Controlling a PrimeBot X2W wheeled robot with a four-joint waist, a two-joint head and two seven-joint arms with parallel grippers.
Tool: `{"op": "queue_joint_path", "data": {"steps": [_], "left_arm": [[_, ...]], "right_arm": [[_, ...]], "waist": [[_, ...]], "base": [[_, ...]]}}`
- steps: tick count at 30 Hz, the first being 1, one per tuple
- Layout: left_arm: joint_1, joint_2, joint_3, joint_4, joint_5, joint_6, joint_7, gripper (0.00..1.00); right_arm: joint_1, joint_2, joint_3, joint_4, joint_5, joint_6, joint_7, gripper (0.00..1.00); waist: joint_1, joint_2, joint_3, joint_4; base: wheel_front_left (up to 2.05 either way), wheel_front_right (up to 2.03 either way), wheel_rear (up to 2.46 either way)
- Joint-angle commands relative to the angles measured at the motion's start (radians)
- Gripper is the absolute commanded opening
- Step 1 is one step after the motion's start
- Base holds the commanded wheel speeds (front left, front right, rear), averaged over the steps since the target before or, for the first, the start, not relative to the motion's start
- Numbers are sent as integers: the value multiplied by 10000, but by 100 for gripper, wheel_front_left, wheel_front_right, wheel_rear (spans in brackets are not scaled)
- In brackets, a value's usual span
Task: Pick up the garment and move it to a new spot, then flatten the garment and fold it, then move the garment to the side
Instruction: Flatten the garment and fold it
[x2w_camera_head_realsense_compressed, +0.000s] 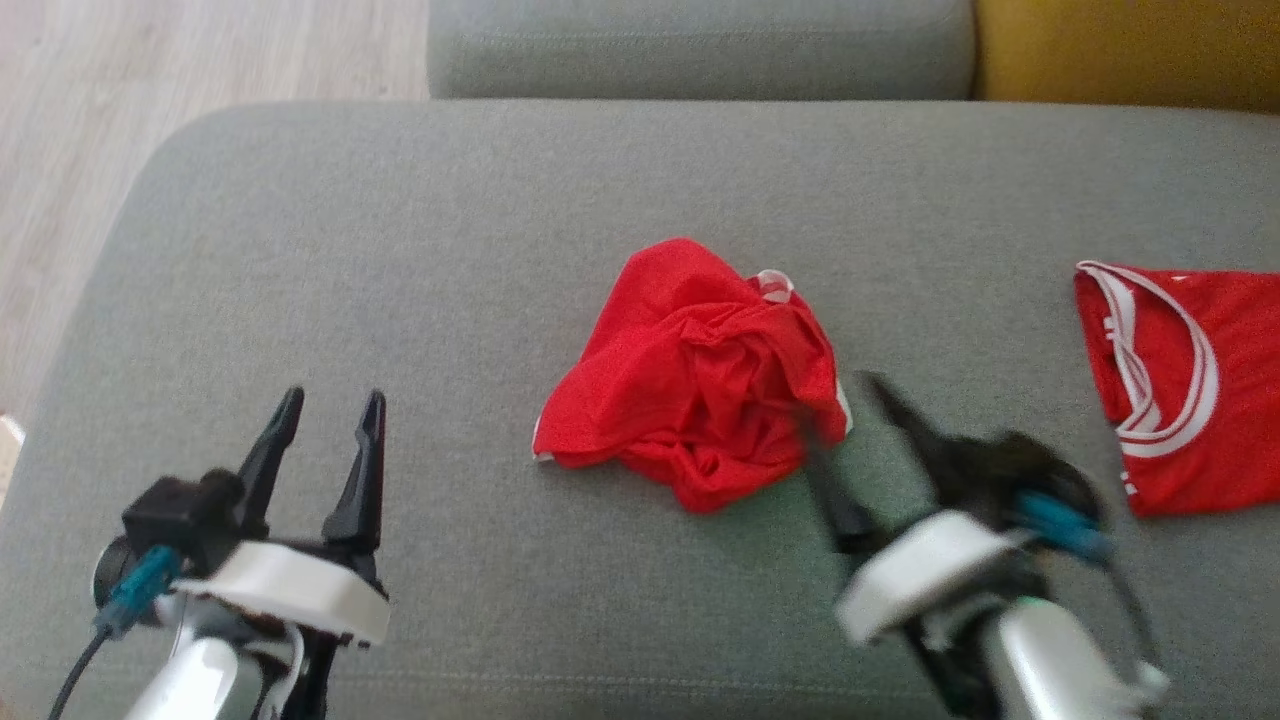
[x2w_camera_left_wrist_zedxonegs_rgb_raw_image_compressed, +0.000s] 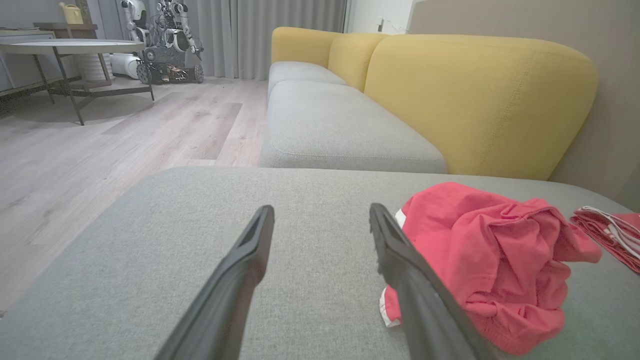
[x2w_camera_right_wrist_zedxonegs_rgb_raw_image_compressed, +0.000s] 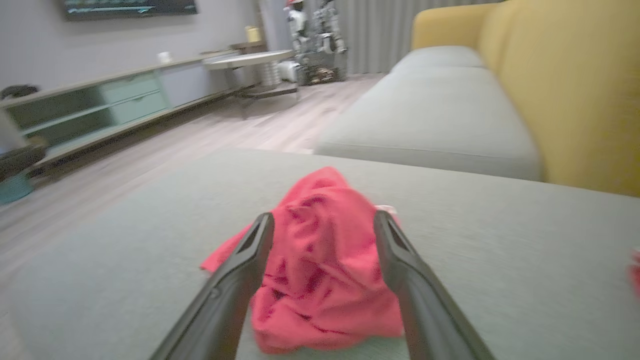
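A crumpled red garment (x2w_camera_head_realsense_compressed: 700, 375) lies in a heap in the middle of the grey sofa cushion (x2w_camera_head_realsense_compressed: 400, 250). My right gripper (x2w_camera_head_realsense_compressed: 838, 400) is open and blurred, just right of the heap, its fingertips at the cloth's near right edge. In the right wrist view the garment (x2w_camera_right_wrist_zedxonegs_rgb_raw_image_compressed: 320, 270) sits between and beyond the open right gripper (x2w_camera_right_wrist_zedxonegs_rgb_raw_image_compressed: 324, 216). My left gripper (x2w_camera_head_realsense_compressed: 332, 402) is open over bare cushion at the lower left, well apart from the cloth. In the left wrist view the open left gripper (x2w_camera_left_wrist_zedxonegs_rgb_raw_image_compressed: 321, 209) points past the garment (x2w_camera_left_wrist_zedxonegs_rgb_raw_image_compressed: 490, 260), which lies to its right.
A second red garment with white trim (x2w_camera_head_realsense_compressed: 1180, 380) lies flat at the cushion's right edge. Beyond are another grey seat (x2w_camera_head_realsense_compressed: 700, 45) and a yellow backrest (x2w_camera_left_wrist_zedxonegs_rgb_raw_image_compressed: 480, 100). Wooden floor (x2w_camera_head_realsense_compressed: 80, 150) drops off on the left. A round table (x2w_camera_left_wrist_zedxonegs_rgb_raw_image_compressed: 70, 47) and another robot (x2w_camera_left_wrist_zedxonegs_rgb_raw_image_compressed: 167, 35) stand far off.
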Motion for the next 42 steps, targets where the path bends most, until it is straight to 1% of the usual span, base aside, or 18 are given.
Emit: {"op": "queue_joint_path", "data": {"steps": [1, 5, 7, 9, 13, 17, 20, 21, 22, 23, 30, 33, 36, 42], "left_arm": [[-790, 211, 390, -319, 19, -58, -114, 100], [-1169, 118, 278, -217, 79, -227, -172, 100], [-1368, 55, 221, -136, 104, -319, -207, 100], [-1549, -24, 156, -45, 131, -407, -245, 100], [-1818, -164, 105, 163, 148, -557, -334, 100], [-1958, -270, 129, 335, 163, -629, -411, 100], [-2015, -306, 150, 419, 168, -676, -443, 100], [-2038, -322, 160, 457, 172, -697, -456, 100], [-2058, -335, 167, 497, 179, -719, -468, 100], [-2078, -352, 169, 532, 188, -740, -478, 100], [-2039, -370, 260, 643, 245, -754, -522, 100], [-1991, -374, 270, 639, 263, -741, -531, 100], [-1930, -352, 286, 622, 271, -726, -536, 100], [-1760, -262, 331, 546, 259, -627, -533, 100]], "right_arm": [[-1012, -87, 1029, 78, -42, -9, 71, 100], [-2242, -160, 2941, 1348, 83, -9, 79, 100], [-2847, -189, 3697, 2117, 173, -9, 99, 100], [-3413, -185, 4246, 2879, 295, -9, 32, 100], [-4387, -156, 4987, 4279, 93, -9, -175, 100], [-5155, -101, 5510, 5548, -406, -9, -139, 100], [-5439, -73, 5687, 6077, -553, -9, -144, 100], [-5544, -61, 5757, 6300, -530, -9, -154, 89], [-5649, -53, 5820, 6474, -498, -9, -202, 43], [-5715, -47, 5884, 6513, -346, -9, -334, 0], [-6038, -40, 6230, 5933, 667, -9, -877, 0], [-6101, -39, 6182, 5493, 997, -9, -1106, 0], [-6086, -39, 5910, 4966, 1309, -9, -1338, 0], [-5592, -38, 4789, 3836, 1620, -9, -1677, 0]], "waist": [[0, 0, 265, 186], [0, 0, 661, 495], [0, 0, 865, 667], [0, 0, 1027, 838], [0, 0, 1308, 1060], [0, 0, 1485, 1117], [0, 0, 1538, 1122], [0, 0, 1552, 1117], [0, 0, 1560, 1114], [0, 0, 1560, 1118], [0, 0, 1418, 896], [0, 0, 1289, 776], [0, 0, 1160, 650], [0, 0, 939, 410]], "base": [[0, 0, 0], [0, 0, 0], [0, 0, 0], [0, 0, 0], [0, 0, 0], [0, 0, 0], [0, 0, 0], [0, 0, 0], [0, 0, 0], [0, 0, 0], [0, 0, 0], [0, 0, 0], [0, 0, 0], [0, 0, 0]]}}
